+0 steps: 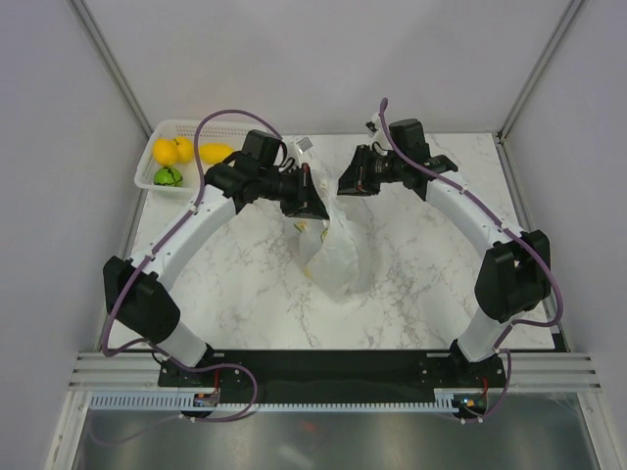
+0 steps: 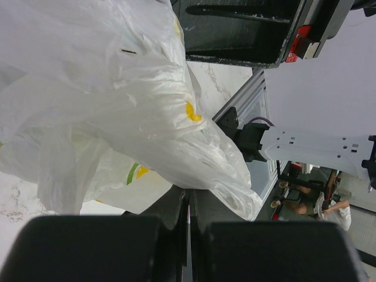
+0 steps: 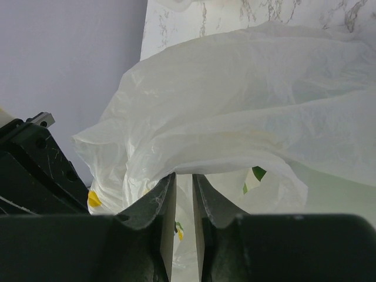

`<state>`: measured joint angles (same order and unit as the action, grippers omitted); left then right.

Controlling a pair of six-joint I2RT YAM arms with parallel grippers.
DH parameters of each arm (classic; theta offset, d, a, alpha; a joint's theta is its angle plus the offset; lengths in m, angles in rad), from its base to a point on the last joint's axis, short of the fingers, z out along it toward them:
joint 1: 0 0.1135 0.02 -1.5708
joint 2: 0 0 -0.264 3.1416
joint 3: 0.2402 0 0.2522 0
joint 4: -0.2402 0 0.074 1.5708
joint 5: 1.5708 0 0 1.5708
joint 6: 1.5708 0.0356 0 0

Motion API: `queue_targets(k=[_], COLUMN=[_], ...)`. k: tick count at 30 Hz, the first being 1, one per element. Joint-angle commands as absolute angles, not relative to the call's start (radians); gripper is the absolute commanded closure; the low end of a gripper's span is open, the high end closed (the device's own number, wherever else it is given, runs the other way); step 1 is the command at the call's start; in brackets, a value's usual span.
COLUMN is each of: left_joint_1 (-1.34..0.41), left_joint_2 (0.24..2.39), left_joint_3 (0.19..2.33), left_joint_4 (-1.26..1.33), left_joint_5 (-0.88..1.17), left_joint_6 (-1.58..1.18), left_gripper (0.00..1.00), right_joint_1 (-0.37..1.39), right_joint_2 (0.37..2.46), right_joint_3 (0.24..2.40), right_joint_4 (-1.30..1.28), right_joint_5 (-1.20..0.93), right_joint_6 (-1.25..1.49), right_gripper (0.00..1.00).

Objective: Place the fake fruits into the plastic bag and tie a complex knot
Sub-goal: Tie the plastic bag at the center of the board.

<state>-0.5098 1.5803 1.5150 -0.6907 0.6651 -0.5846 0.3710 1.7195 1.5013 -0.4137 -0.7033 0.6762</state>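
Four fruits (image 1: 168,152), three yellow and one green, lie in the white basket (image 1: 147,162) at the far left corner of the table (image 1: 421,284). They are well apart from the bag (image 1: 338,257), which stands crumpled in the middle between my two arms. My left pincer (image 2: 189,197) is pressed together on a fold of the thin film, so I hold the bag by that edge. My right pincer (image 3: 184,179) has its jaws a little apart. The film lies over the tips, but I think it is not clamped.

I judge that the work now is to open the mouth of the bag. The right pincer should close on the opposite edge only, not on both layers together. Then both arms should pull apart slowly, because such thin film slips or tears easily. I cannot tell if anything is inside the bag.
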Motion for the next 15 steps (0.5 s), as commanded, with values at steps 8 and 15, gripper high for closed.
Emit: queue_targets(k=[8, 15], left_joint_1=[-0.502, -0.502], left_joint_2=[1.546, 1.529], left_joint_3=[1.525, 1.526], left_joint_4=[-0.750, -0.782], left_joint_5=[0.716, 0.686], left_joint_6=[-0.624, -0.629], left_gripper=[0.82, 0.68], right_joint_1=[0.371, 0.373], right_joint_2=[1.690, 1.687], right_joint_3=[1.505, 1.506], right_joint_4=[-0.397, -0.419], right_joint_5=[-0.692, -0.663], right_joint_6=[0.653, 0.640], right_gripper=[0.76, 0.77])
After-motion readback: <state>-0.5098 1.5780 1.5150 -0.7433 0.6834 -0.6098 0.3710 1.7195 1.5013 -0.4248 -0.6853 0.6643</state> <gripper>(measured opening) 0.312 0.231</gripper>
